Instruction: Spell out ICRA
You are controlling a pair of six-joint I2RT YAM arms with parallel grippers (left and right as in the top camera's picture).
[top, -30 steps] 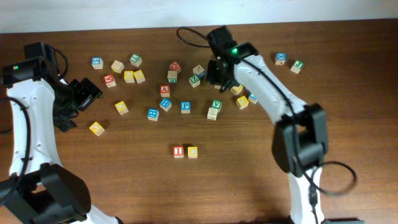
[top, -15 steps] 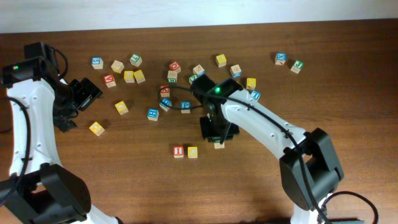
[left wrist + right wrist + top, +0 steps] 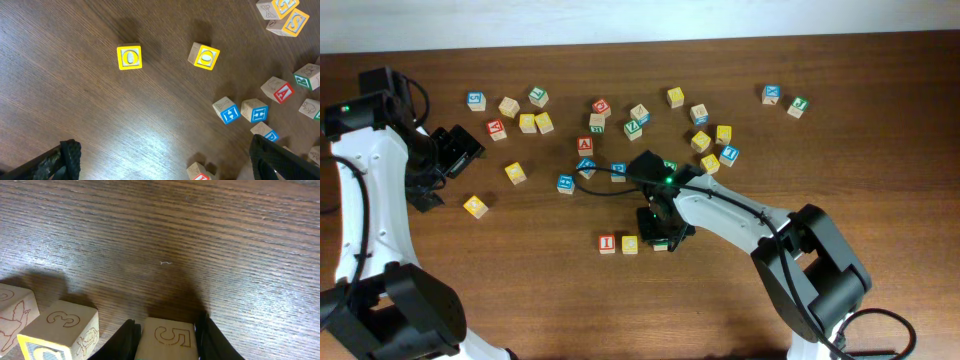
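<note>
Watching the right end effector [image 3: 661, 234] pinching what I took for the R cube [image 3: 167, 339] low on the worktop [image 3: 720, 300], just beside the C cube [image 3: 629, 244], I figured a sloppy release could've shoved it into the C cube and wrecked the row.

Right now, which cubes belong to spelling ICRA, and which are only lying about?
Job: red I cube, yellow C cube beside it, held cube in the right gripper, red A cube.
Lying about: blue cubes, two yellow cubes off to the left.
</note>
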